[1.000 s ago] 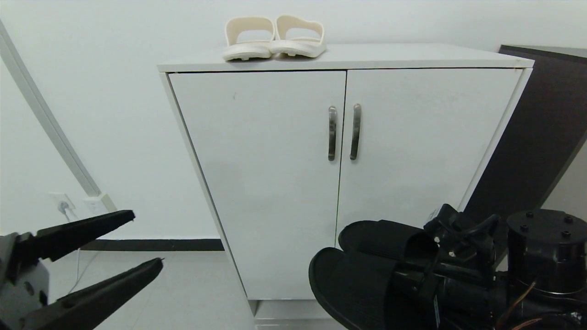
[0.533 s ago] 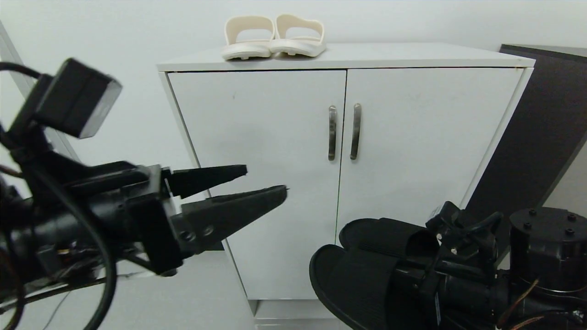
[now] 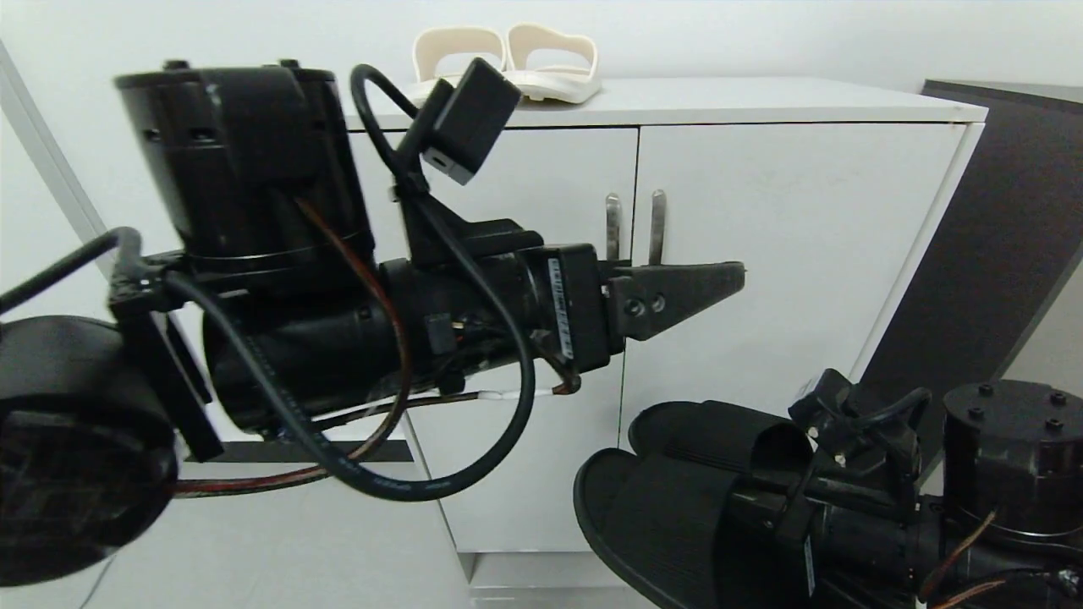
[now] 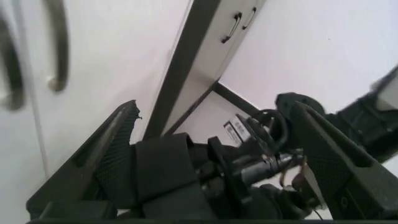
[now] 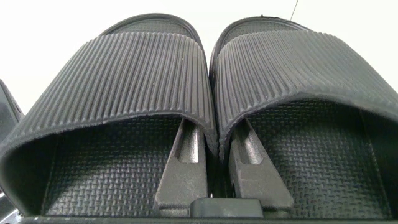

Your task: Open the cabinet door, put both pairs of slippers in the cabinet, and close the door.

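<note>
Bright, even, soft light on the white cabinet (image 3: 804,254); its sides slanted by wide-angle distortion.

We see the cabinet (image 3: 787,254) in a smooth, matt white finish, and its two handles (image 3: 656,222) look like brushed metal with a dull shine. The cream slippers (image 3: 550,85) look like smooth, matt moulded foam or rubber. The black slippers (image 5: 143,81) are matt too, with finely ribbed straps and footbeds stamped in a rough crosshatch. The right fingers (image 5: 181,171) look like smooth dark grey plastic. The left fingers (image 4: 118,155) are matt black with finely dimpled pads.
</note>
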Robot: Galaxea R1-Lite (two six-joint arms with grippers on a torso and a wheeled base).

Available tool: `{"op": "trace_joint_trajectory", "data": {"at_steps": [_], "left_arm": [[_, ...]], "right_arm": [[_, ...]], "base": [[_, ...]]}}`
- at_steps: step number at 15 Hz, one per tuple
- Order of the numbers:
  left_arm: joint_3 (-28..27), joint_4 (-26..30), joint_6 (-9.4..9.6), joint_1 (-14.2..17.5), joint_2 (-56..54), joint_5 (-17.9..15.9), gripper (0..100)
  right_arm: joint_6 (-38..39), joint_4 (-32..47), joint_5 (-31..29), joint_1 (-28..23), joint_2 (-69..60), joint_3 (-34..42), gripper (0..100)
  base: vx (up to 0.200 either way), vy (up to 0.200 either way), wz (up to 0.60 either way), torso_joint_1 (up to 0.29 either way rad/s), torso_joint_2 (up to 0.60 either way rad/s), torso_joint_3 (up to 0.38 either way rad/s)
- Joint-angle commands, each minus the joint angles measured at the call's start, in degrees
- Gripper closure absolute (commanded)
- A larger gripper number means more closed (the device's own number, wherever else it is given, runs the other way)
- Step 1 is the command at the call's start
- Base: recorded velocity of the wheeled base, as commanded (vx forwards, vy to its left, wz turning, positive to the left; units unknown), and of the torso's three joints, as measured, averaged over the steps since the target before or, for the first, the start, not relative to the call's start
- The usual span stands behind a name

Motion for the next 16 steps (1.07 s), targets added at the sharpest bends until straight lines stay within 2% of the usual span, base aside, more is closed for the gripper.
{"op": "trace_joint_trajectory", "data": {"at_steps": [1, 5, 11, 16], "left_arm": [[-3.15, -0.65, -0.21, -0.28, 6.21, -0.03, 0], [-8.07, -0.74, -0.3, 0.07, 10.34, 0.06, 0], [-14.93, -0.3, -0.39, 4.29, 14.74, -0.03, 0], [-18.44, -0.12, -0.39, 5.78, 17.99, 0.58, 0]], "right_arm": [[-0.01, -0.03, 0.02, -0.13, -0.02, 0.0, 100], [-0.01, -0.03, 0.02, -0.66, -0.02, 0.0, 100], [-0.01, -0.03, 0.02, -0.66, -0.02, 0.18, 100], [-0.01, -0.03, 0.02, -0.66, -0.02, 0.18, 100]], "base": [[0.0, 0.0, 0.0, 0.0, 0.0, 0.0], [0.0, 0.0, 0.0, 0.0, 0.0, 0.0], [0.0, 0.0, 0.0, 0.0, 0.0, 0.0], [0.0, 0.0, 0.0, 0.0, 0.0, 0.0]]}}
